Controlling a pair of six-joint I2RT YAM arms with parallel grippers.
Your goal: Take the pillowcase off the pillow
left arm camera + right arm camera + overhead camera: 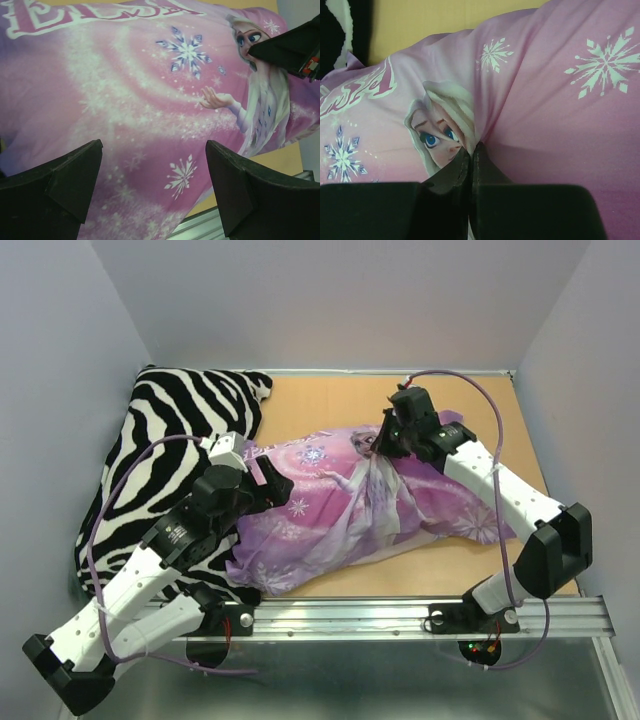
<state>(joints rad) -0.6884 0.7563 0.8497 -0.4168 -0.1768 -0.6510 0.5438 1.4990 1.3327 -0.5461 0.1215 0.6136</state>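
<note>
Lying on tan tabletop [330, 405]: pillowcase [330, 525], zebra cushion [170, 430]; pale walls [330, 300].

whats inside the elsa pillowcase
Nothing of the inside shows. The pillowcase looks plump, as if filled, but its fabric hides whatever is in it. The right end effector is shut on a fold of it.

pillowcase [340, 510]: thin pink-purple fabric, "ELSA" lettering, cartoon princess, white snowflakes all over
state: on and stuffed full, kinda wrinkly along the near edge
pose: lying long-ways left to right, print side up
spot: middle of the tan counter [330, 400], left end right up against the zebra cushion [170, 440]
crease: fabric bunched into a fold by the princess's face, nipped between the tips of the right claw [471, 150]
pillow: totally hidden inside, just a plump bulge
</note>
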